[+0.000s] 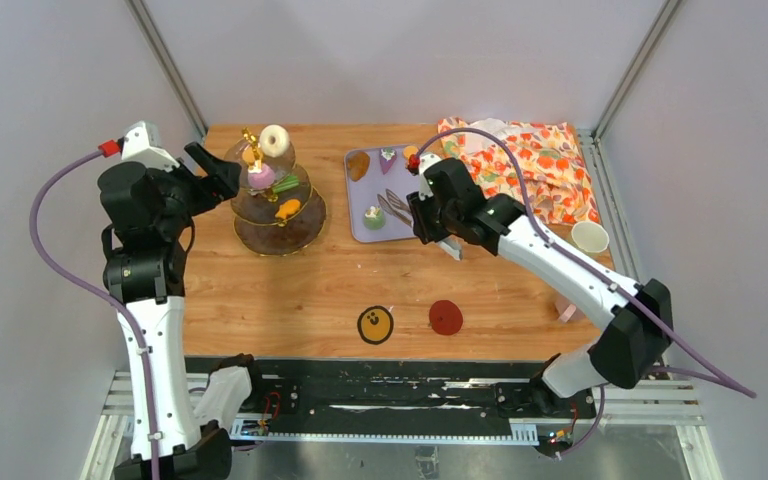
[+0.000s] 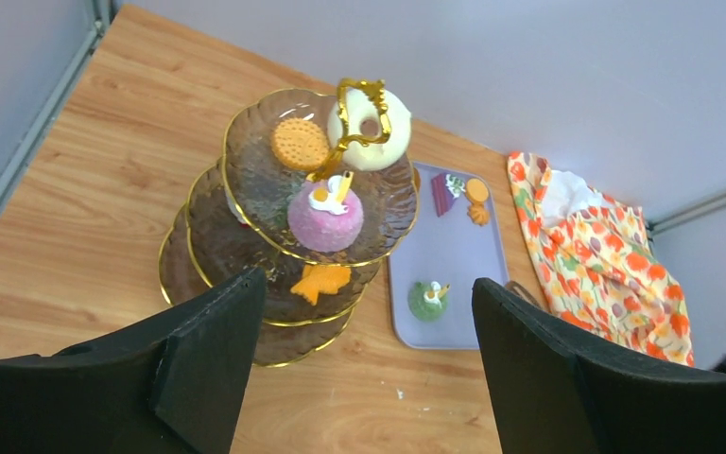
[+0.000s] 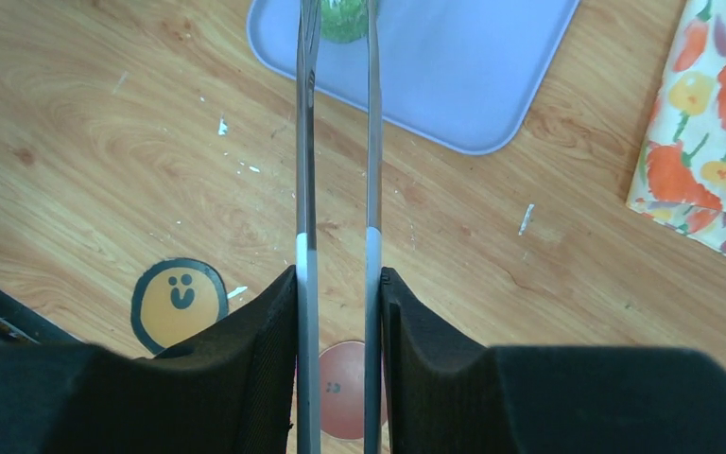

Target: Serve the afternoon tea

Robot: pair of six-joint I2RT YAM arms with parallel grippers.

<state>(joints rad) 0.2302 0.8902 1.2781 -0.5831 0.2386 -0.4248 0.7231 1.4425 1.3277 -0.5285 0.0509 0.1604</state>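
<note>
The left arm rises from its base and bends over the table's left side, its gripper (image 1: 216, 171) level with the stand (image 1: 305, 226), fingers spread wide with nothing between them. The right arm reaches in from the right edge, its gripper (image 3: 338, 284) part open on the tongs (image 3: 307, 142), holding them with the two blades apart. The blades point at the green cake (image 3: 343, 17) on the lilac tray (image 3: 473, 66).

The stand is at the back left of the table, just left of the tray. Its top tier carries a white donut (image 2: 383, 142), a biscuit (image 2: 300, 144) and a pink cake (image 2: 326, 218) (with white icing). An orange pastry (image 2: 321, 279) lies on the tier below. A mug (image 1: 590, 237) sits by the flowered cloth (image 1: 535, 165).

The right wrist view cuts off the tong tips and most of the green cake, so I cannot tell whether they touch.
</note>
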